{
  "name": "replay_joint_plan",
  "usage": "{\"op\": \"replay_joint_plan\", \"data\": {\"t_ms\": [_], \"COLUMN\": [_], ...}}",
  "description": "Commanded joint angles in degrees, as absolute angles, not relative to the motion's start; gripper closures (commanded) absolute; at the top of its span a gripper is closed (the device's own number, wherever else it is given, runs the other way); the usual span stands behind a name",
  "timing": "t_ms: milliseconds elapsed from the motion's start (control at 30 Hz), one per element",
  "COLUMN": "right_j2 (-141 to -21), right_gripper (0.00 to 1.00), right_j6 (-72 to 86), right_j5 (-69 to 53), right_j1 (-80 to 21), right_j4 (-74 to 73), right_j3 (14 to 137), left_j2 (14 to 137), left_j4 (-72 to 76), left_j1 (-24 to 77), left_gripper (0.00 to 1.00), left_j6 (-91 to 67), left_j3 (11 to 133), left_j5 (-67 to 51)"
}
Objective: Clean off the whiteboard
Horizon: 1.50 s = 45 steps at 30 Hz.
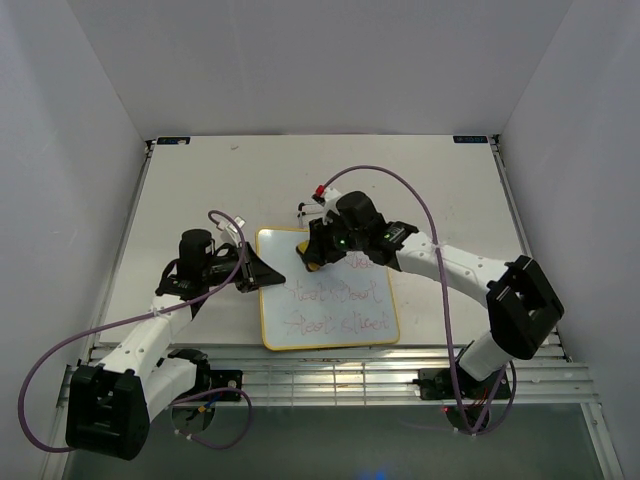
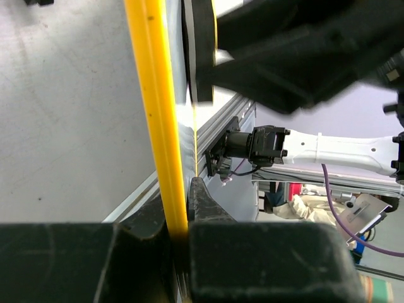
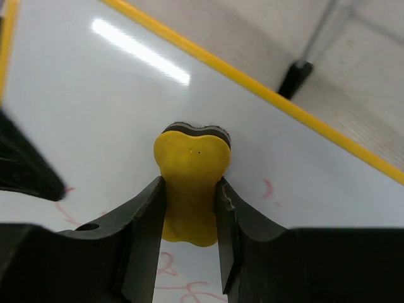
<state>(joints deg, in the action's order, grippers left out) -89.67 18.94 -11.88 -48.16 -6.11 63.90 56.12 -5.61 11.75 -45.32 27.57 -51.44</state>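
Left gripper (image 1: 258, 274) clamps whiteboard (image 1: 335, 320) by its frame at 9 o'clock; right gripper (image 3: 191, 192) pinches yellow eraser (image 3: 190, 158), pressed on board near 12 o'clock.

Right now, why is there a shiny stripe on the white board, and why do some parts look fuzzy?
Right wrist view: the stripe is a light's reflection on the whiteboard; the yellow eraser looks sharp. Left wrist view: the yellow frame looks fairly sharp; the right gripper's black fingers look blurred because they are moving. Top view: even light, only faint shadows.
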Motion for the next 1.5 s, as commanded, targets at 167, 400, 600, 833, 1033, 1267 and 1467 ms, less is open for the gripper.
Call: {"op": "replay_joint_plan", "data": {"t_ms": [167, 400, 600, 833, 1033, 1267, 1467], "right_j2": [-88.2, -83.2, -80.9, -80.8, -82.3, -79.5, -77.9], "right_gripper": [0.75, 0.75, 0.75, 0.75, 0.75, 0.74, 0.74], "right_j6": [17.3, 15.1, 17.7, 24.4, 24.2, 20.7, 17.4], "right_j5": [-9.9, -9.9, -18.5, -22.6, -22.1, -22.3, -20.5], "right_j1": [-33.2, -27.2, -29.4, -39.6, -37.0, -22.9, -16.9], "right_j4": [-14.0, -15.5, -12.8, -4.4, -3.0, -8.2, -11.8], "right_j3": [50.6, 43.5, 43.4, 45.3, 43.3, 34.6, 32.3], "left_j2": [55.0, 55.9, 57.8, 59.0, 59.4, 59.2, 58.9], "left_j4": [0.3, -3.2, -7.1, -9.1, -10.0, -11.8, -11.0], "left_j1": [12.9, 12.9, 12.9, 12.9, 12.9, 12.9, 12.8], "left_gripper": [1.0, 1.0, 1.0, 1.0, 1.0, 1.0, 1.0], "left_j6": [-39.8, -38.9, -39.0, -38.9, -38.4, -36.7, -37.4], "left_j3": [30.8, 31.6, 32.3, 32.3, 32.4, 32.2, 31.5], "left_j5": [-60.1, -58.5, -55.3, -50.7, -48.8, -47.6, -47.7]}}
